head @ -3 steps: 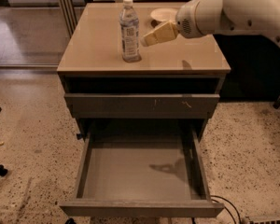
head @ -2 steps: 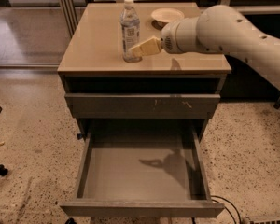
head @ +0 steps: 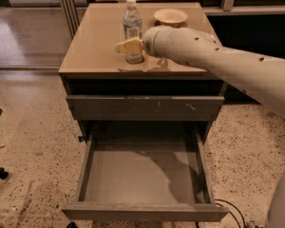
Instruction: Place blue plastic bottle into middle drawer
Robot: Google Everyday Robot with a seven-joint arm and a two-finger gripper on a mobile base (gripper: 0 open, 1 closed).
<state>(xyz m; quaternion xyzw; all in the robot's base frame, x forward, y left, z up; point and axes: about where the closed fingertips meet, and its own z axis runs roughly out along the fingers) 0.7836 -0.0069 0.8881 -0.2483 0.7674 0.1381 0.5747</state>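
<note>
The blue plastic bottle (head: pixel 132 19) stands upright on the tan cabinet top (head: pixel 92 46), toward the front, a little left of the middle; it is clear with a white cap. My gripper (head: pixel 129 47) reaches in from the right on a white arm (head: pixel 218 63) and sits at the bottle's lower half. Its yellowish near finger (head: pixel 125 46) crosses in front of the bottle; the other finger is hidden behind it. The gripper looks open around the bottle. The middle drawer (head: pixel 142 175) is pulled fully out below, with a bare grey floor.
A cream plate (head: pixel 170 16) sits on the cabinet top behind and right of the bottle. A closed grey drawer front with white scratches (head: pixel 142 107) is above the open drawer. A black cable (head: pixel 228 207) lies on the speckled floor at the right.
The arm has swung left and down toward the bottle. The gripper was right of the bottle and now sits around its lower half. The bottle has not moved.
</note>
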